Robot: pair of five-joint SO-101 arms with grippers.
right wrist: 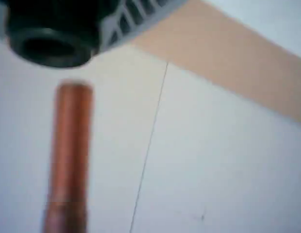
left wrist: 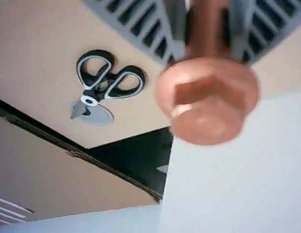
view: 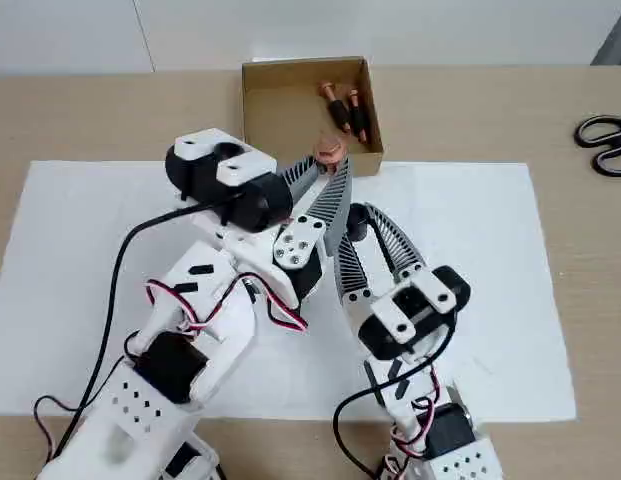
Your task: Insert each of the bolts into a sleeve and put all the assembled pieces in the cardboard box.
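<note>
My left gripper [view: 328,165] is shut on a copper bolt [view: 330,150], held just in front of the cardboard box [view: 285,115]. In the left wrist view the bolt's hex head [left wrist: 208,97] looms close between the grey fingers [left wrist: 140,24]. My right gripper [view: 357,232] is shut on a black sleeve [view: 356,222], right beside the left gripper. The right wrist view has the sleeve's open end [right wrist: 48,43] facing the tip of the bolt's shaft [right wrist: 70,155], with a small gap between them. Two assembled pieces [view: 345,108] lie in the box.
A white paper sheet [view: 490,260] covers the middle of the wooden table. Black-handled scissors [view: 605,140] lie at the right edge, also in the left wrist view [left wrist: 104,80]. The arms' bodies and cables take up the front centre.
</note>
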